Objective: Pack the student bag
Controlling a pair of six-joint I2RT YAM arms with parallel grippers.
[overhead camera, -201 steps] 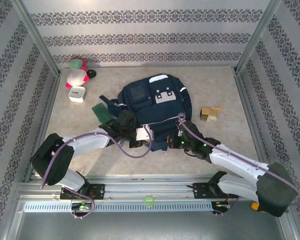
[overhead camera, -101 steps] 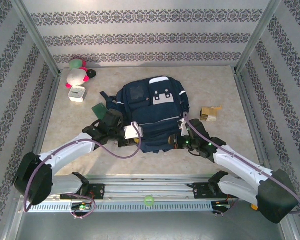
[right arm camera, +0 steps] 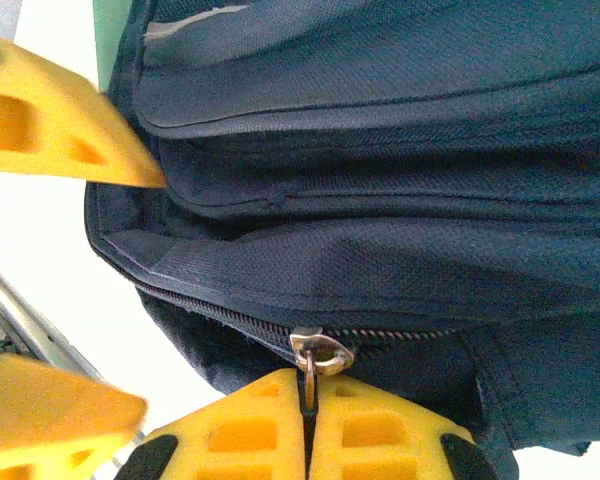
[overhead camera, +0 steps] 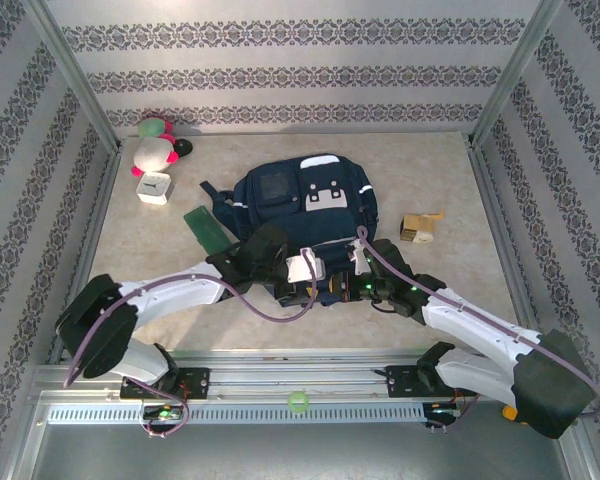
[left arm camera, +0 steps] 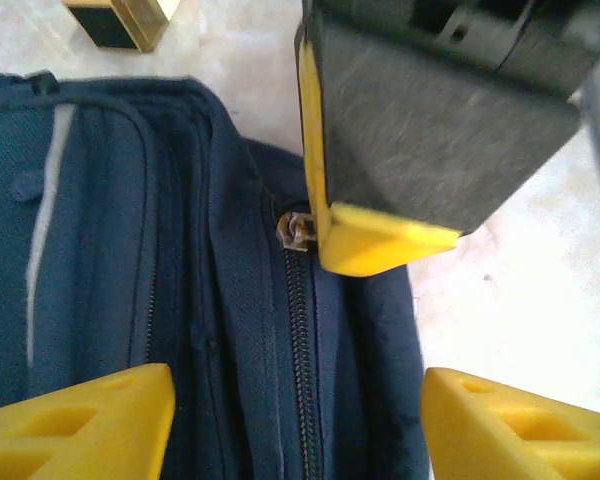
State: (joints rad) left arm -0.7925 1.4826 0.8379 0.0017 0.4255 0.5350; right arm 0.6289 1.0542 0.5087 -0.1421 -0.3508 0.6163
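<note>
The student bag (overhead camera: pixel 300 210), a navy backpack with a white stripe and grey buckle patch, lies flat mid-table. At its near edge my right gripper (right arm camera: pixel 308 400) is shut on the metal zipper pull (right arm camera: pixel 309 378), just below the slider (right arm camera: pixel 320 352). My left gripper (left arm camera: pixel 298 430) stands open astride the same edge, one yellow finger on each side of the closed zipper (left arm camera: pixel 302 330). Nothing is clamped between those fingers. In the top view the left gripper (overhead camera: pixel 320 288) and right gripper (overhead camera: pixel 355 282) meet nearly tip to tip at the bag's front.
A pink, white and green plush toy (overhead camera: pixel 155 145) and a small white cube (overhead camera: pixel 153 188) sit at the back left. A flat green item (overhead camera: pixel 208 228) lies left of the bag. A small brown box (overhead camera: pixel 417 228) lies to its right. Patterned walls enclose the table.
The left gripper has gone from shut to open. Its wrist swung left, then back right to the bag's near edge. The right gripper stays shut on the zipper pull.
</note>
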